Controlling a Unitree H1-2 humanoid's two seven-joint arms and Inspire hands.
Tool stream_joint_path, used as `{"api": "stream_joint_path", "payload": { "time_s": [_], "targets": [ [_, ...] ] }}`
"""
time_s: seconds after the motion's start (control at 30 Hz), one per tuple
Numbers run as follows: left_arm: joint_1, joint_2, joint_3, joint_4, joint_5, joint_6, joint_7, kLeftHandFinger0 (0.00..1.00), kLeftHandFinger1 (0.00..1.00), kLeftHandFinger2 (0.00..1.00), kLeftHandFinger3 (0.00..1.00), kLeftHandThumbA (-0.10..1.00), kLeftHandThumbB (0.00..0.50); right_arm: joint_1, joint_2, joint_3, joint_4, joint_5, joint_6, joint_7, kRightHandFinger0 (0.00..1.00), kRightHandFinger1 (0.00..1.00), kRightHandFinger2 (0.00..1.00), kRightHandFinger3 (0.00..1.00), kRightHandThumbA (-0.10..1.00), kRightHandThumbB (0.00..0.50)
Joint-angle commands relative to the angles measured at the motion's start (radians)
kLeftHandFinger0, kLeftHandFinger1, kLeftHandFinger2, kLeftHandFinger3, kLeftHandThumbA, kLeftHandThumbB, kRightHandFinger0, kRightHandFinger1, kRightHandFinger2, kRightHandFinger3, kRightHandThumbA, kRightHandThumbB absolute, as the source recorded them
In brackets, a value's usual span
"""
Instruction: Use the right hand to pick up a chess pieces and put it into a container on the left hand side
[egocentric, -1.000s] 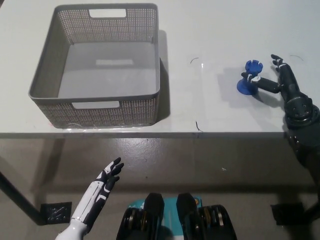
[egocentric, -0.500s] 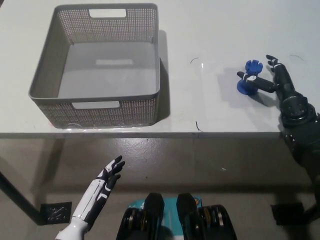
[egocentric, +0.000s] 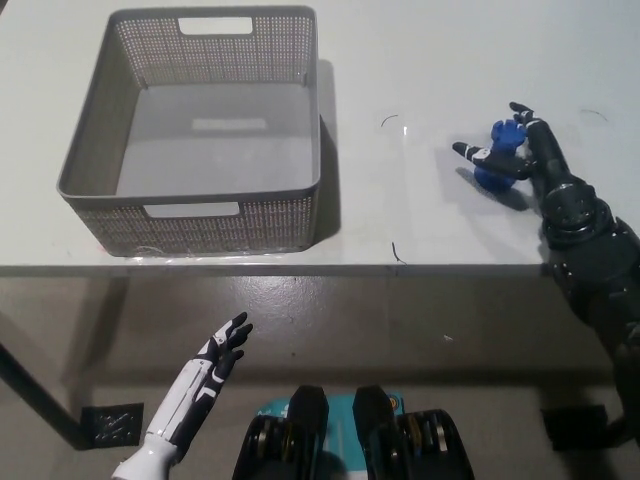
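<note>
A blue chess piece (egocentric: 492, 172) stands on the white table (egocentric: 420, 60) at the right. My black right hand (egocentric: 527, 150) is right against it from the right. The thumb reaches past it on the left and the other fingers rise behind it; they are spread, not closed on it. Part of the piece is hidden by the hand. The grey mesh basket (egocentric: 190, 195) sits on the table's left half with nothing in it. My white left hand (egocentric: 222, 345) rests open below the table's front edge at the lower left.
The table's front edge runs across the picture just below the basket and the right wrist. A few small dark marks dot the tabletop between the basket and the piece. Grey floor lies below the edge.
My right hand has slid left and forward around the blue piece, its thumb now past the piece's left side. The piece stands as before. The left hand has stayed put.
</note>
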Motion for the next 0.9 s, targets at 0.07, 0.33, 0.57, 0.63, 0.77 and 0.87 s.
{"api": "stream_joint_path", "payload": {
  "time_s": [0.07,0.33,0.57,0.63,0.77,0.87],
  "targets": [
    [-0.019,0.014,0.002,-0.006,-0.029,-0.042,-0.025,1.00,1.00,1.00,1.00,1.00,0.216,-0.063,0.013,-0.034,0.006,0.048,-0.008,-0.058,1.00,1.00,1.00,1.00,0.75,0.406],
    [-0.025,0.014,0.005,-0.008,-0.027,-0.039,-0.030,1.00,1.00,1.00,1.00,1.00,0.215,-0.038,0.001,-0.093,0.021,0.081,-0.016,-0.167,0.00,0.14,0.56,0.54,-0.10,0.189],
    [-0.035,0.012,0.011,-0.010,-0.043,-0.030,-0.040,1.00,1.00,1.00,1.00,1.00,0.209,-0.035,0.005,-0.119,0.019,0.098,-0.053,-0.189,0.00,0.04,0.57,0.62,-0.10,0.156],
    [-0.037,0.012,0.012,-0.015,-0.043,-0.026,-0.041,1.00,1.00,1.00,1.00,1.00,0.203,-0.037,0.004,-0.118,0.016,0.100,-0.060,-0.193,0.00,0.01,0.56,0.60,-0.10,0.145],
    [-0.037,0.014,0.012,-0.013,-0.047,-0.029,-0.044,1.00,1.00,1.00,1.00,1.00,0.201,-0.043,0.005,-0.113,0.013,0.100,-0.061,-0.208,0.00,0.05,0.60,0.63,-0.10,0.147],
    [-0.038,0.014,0.013,-0.013,-0.048,-0.027,-0.045,1.00,1.00,1.00,1.00,1.00,0.205,-0.061,0.009,-0.109,0.004,0.100,-0.058,-0.219,0.00,0.20,0.71,0.69,-0.10,0.145]
  ]
}}
